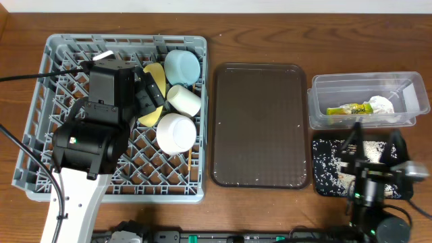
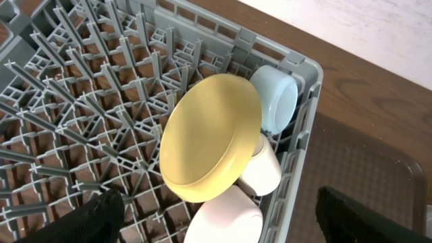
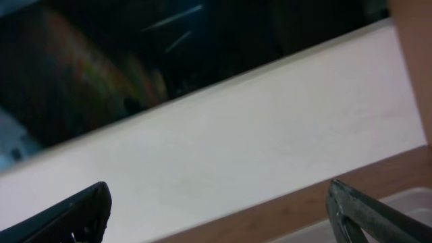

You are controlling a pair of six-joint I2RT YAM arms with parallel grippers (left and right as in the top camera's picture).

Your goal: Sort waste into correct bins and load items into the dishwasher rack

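Grey pegged rack (image 1: 121,42) at table's left: yellow plate (image 2: 209,135) stands on edge, tilted, among the pegs. Light-blue bowl (image 2: 277,98) lies on its side in the far right corner, with two white cups (image 1: 183,99) on their sides along the right wall. Clear tub (image 1: 317,111) at table's right holds yellow-green wrapper (image 1: 347,109) and crumpled white napkin (image 1: 381,104); black tray (image 1: 320,145), just on its near side, is strewn with white rice scraps (image 1: 331,169).

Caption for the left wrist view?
Open left gripper over the rack: yellow plate tilted beside blue bowl and two white cups.

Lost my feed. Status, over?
Left claw open above rack. Right claw open, empty. Yellow plate tilted in rack, by white cups. Nothing blocking.
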